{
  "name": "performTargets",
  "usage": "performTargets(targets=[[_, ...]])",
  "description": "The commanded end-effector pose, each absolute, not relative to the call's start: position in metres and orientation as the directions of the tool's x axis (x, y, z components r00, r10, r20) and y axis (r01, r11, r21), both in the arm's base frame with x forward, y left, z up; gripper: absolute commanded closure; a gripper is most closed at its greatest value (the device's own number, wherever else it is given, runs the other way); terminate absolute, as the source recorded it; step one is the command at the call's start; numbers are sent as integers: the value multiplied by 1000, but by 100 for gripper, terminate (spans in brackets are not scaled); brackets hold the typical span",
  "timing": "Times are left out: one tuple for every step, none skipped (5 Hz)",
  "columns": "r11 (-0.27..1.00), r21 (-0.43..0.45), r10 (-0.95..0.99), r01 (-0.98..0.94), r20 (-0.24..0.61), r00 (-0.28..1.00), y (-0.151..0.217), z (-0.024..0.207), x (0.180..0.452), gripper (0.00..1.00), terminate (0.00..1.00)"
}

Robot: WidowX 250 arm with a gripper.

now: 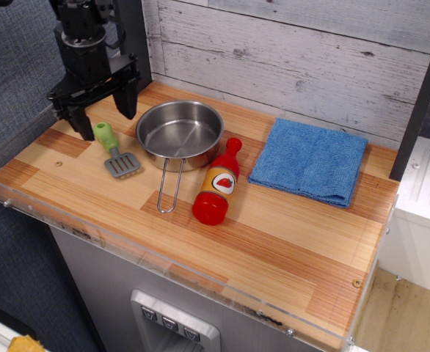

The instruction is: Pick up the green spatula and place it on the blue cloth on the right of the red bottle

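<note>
The green spatula [114, 149] lies on the wooden counter at the left, its light-green handle pointing to the back left and its grey slotted blade to the front right. My gripper [104, 117] is open, its two black fingers straddling the top of the handle, just above it. The red bottle [217, 185] lies on its side near the middle, neck pointing back. The blue cloth [310, 160] lies flat to the right of the bottle, with nothing on it.
A steel pan [180, 133] with a wire handle sits between the spatula and the bottle. A clear acrylic rim [90, 227] runs along the counter's front and left edges. A grey plank wall [296, 59] stands behind.
</note>
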State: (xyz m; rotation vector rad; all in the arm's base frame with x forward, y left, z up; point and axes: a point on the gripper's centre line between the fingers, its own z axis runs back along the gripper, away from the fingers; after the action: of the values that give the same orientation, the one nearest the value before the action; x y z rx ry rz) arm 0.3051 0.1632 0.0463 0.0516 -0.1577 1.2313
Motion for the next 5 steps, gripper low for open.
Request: performTargets(targets=[[405,4,903,-914,155,401,170,37,292,0,0],[435,23,889,-900,146,434,170,22,295,0,0],[458,28,875,-888,161,456,169,16,302,0,0],[488,1,855,-873,202,478,170,19,308,100,0],[505,-1,843,-863,215,493,169,22,310,100,0]])
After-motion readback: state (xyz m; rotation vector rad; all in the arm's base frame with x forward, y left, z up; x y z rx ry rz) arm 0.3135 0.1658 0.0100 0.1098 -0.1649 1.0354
